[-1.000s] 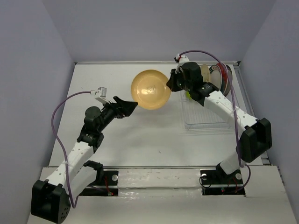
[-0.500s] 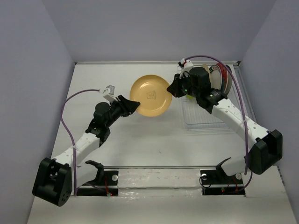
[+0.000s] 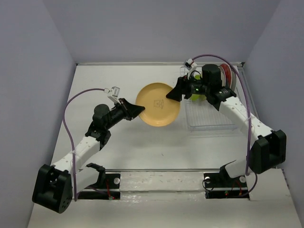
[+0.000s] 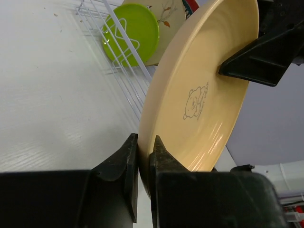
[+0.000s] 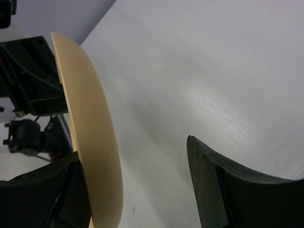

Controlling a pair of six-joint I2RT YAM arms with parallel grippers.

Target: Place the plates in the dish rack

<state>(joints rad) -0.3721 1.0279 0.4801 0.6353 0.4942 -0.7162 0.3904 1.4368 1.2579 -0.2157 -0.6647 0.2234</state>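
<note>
A plain tan-orange plate point(image 3: 159, 104) with a small bear print hangs nearly flat above the middle of the table. My left gripper point(image 3: 141, 110) is shut on its lower-left rim; in the left wrist view the rim point(image 4: 204, 90) is pinched between both fingers of the gripper point(image 4: 144, 140). My right gripper point(image 3: 172, 94) stands open around the opposite rim. In the right wrist view the plate point(image 5: 90, 128) leans by one finger of the gripper point(image 5: 133, 152), with a wide gap to the other. The dish rack point(image 3: 209, 121) holds a lime green plate point(image 4: 130, 31) and a beige bird plate point(image 4: 168, 19).
A red plate point(image 3: 227, 76) stands at the rack's far end behind the right wrist. The rack's thin wires point(image 4: 118, 61) lie just beyond the held plate. Side walls close in the white table point(image 3: 118, 137) on the left and right.
My left gripper has closed on the plate's rim while my right gripper has opened and let go of it. The plate has shifted slightly right and nearer.
</note>
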